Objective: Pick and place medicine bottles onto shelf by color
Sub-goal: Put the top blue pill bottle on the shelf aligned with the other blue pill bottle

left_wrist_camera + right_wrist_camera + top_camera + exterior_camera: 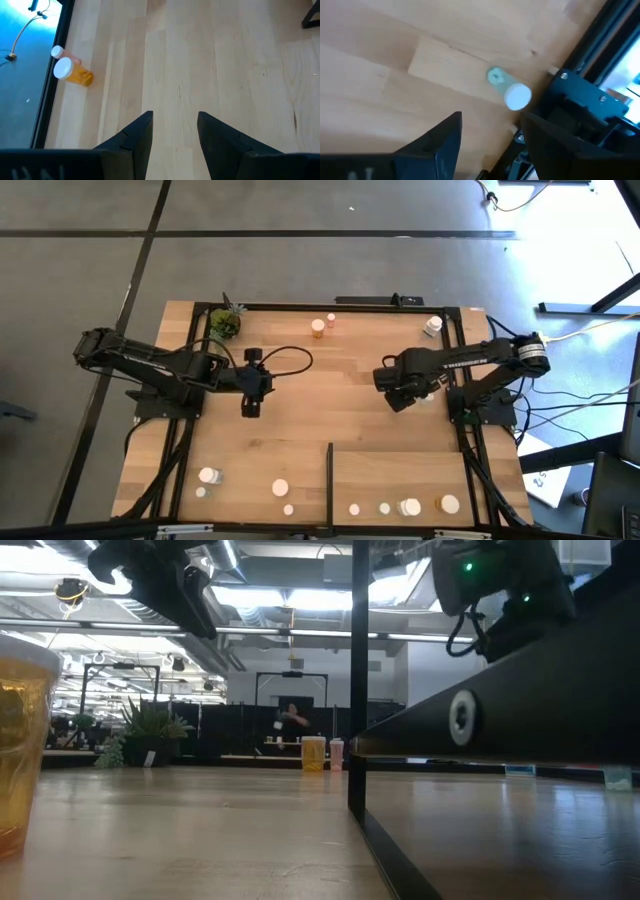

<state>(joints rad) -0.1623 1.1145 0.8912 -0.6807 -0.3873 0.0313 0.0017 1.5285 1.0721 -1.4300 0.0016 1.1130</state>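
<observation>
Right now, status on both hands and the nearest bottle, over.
Right hand open, empty, over a pale greenish bottle standing upright beside the table frame. Left hand open, empty, above bare wood mid-table. Nothing between hand and bottle.

Even overhead light, table (300,420) soft-shadowed. High view upper right blown out by glare. Low view backlit by ceiling strips, near bottle (20,740) blurred at left. Right wrist view motion-blurred.

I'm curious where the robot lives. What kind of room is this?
Probably a big open office or lab. Past the wooden table you can see long ceiling lights, rows of desks, and a person far back.
</observation>
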